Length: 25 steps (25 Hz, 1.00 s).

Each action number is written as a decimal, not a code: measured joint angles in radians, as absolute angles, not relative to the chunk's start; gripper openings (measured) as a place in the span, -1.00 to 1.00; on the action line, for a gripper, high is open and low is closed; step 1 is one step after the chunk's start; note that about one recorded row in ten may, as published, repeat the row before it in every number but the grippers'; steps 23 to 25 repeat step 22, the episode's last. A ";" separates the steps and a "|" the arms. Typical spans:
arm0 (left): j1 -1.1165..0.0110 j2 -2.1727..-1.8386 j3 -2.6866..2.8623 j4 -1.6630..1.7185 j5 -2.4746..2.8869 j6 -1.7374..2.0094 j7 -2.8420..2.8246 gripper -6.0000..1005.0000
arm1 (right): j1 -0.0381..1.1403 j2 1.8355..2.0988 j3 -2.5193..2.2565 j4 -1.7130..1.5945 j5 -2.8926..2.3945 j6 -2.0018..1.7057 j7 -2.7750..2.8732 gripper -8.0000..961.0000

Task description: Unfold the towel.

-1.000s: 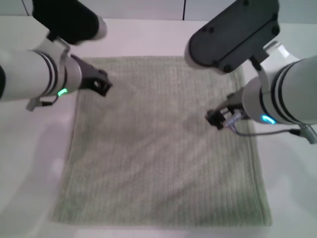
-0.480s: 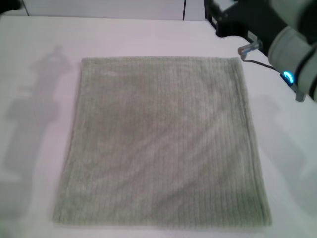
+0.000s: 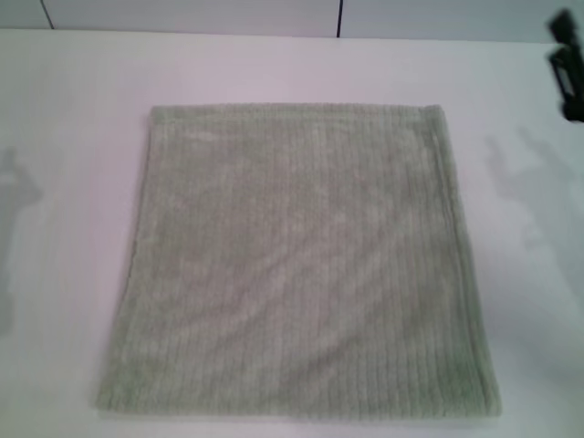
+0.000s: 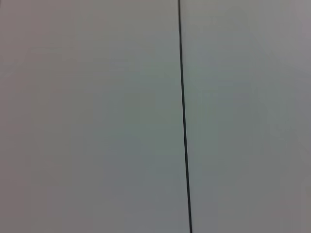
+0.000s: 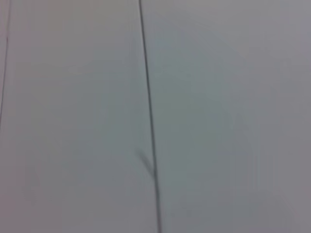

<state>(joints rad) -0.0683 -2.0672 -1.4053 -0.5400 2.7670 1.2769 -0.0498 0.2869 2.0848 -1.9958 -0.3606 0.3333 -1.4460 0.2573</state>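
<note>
White table under pale panelled wall. Towel spread flat at centre, single layer, edges roughly square, touching nothing else. Right gripper only dark sliver at 2 o'clock, clear of cloth; jaw state cannot tell. Left gripper out of sight.

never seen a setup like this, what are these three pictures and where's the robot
It is a two-armed robot with a pincer on each arm. One picture looks down from its head: a pale green towel lies spread flat on a white table, and nothing holds it. The dark shape at the right edge is part of the right arm, pulled aside; the left arm is out of sight. The other two pictures come from cameras on the wrists, and both show only a plain pale surface with a thin dark seam.
</note>
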 joint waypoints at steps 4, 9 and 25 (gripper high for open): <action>-0.130 -2.072 -1.428 -0.384 2.765 1.307 -0.050 -0.88 | 0.274 2.088 -1.968 -0.275 0.358 -1.538 0.210 0.07; -0.142 -2.073 -1.431 -0.355 2.765 1.308 -0.050 -0.64 | 0.261 2.090 -1.960 -0.240 0.408 -1.526 0.198 0.07; -0.150 -2.071 -1.452 -0.305 2.764 1.301 -0.035 -0.14 | 0.254 2.092 -1.920 -0.205 0.427 -1.510 0.178 0.63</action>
